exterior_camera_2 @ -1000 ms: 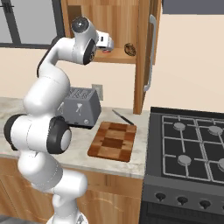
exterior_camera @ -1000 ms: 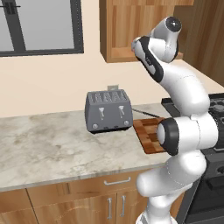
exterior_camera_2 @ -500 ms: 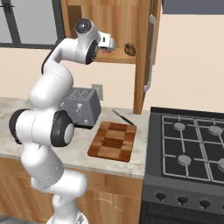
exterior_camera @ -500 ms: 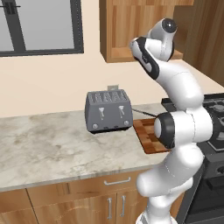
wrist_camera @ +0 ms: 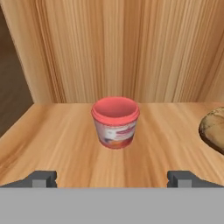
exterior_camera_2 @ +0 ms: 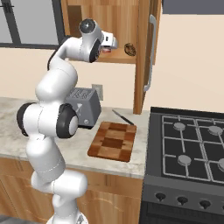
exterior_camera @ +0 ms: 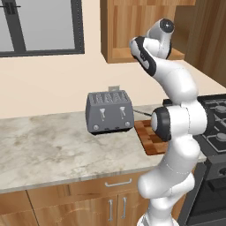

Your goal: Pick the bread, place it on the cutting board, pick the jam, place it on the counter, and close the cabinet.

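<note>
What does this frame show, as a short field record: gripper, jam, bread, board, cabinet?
gripper: open, empty, aimed at the jam
jam: upright on the cabinet shelf, centred ahead of the fingertips
bread: on the same shelf, beside the jam, apart from it
cutting board: on the counter, nothing on it
cabinet: door open

Flat, even rendered light, bright all over, no glare. No visible shadow under the toaster (exterior_camera: 110, 111) on the tabletop (exterior_camera: 48, 145). Hand view: jam (wrist_camera: 115, 122) is soft and slightly blurry, no visible shadow on the shelf at its base. Dark patch at left edge. No edge distortion.
</note>
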You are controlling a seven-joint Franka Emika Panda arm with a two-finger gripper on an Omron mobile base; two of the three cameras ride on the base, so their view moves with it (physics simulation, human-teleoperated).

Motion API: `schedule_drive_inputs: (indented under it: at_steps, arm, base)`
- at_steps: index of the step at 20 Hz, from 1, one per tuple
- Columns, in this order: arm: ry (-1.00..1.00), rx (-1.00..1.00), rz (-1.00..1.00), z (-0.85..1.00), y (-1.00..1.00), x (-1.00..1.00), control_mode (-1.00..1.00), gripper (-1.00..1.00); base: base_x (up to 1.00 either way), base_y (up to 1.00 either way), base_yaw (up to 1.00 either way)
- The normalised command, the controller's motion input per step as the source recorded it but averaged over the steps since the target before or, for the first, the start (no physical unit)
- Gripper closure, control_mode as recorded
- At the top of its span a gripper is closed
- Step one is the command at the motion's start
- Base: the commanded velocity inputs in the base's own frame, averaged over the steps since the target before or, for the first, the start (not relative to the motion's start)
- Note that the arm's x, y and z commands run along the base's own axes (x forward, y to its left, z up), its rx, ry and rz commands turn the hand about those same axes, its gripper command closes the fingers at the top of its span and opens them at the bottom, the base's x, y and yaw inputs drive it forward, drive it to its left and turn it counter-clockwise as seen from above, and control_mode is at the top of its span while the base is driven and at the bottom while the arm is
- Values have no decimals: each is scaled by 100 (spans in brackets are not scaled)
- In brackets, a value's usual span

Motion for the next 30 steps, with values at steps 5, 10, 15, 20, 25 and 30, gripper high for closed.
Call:
schedule_drive_inputs:
  at_steps: [5,10,15,20,25,30]
  arm:
    - [0,0,0,0,-5,27,-100,-100]
    - [0,0,0,-3,0,31,-100,-100]
    - [0,0,0,-8,0,31,-100,-100]
    - [0,0,0,-9,0,26,-100,-100]
    - [0,0,0,-9,0,23,-100,-100]
    - [0,0,0,-10,0,22,-100,-100]
  base:
    - [0,0,0]
    - [0,0,0]
    - [0,0,0]
    - [0,0,0]
    - [0,0,0]
    - [0,0,0]
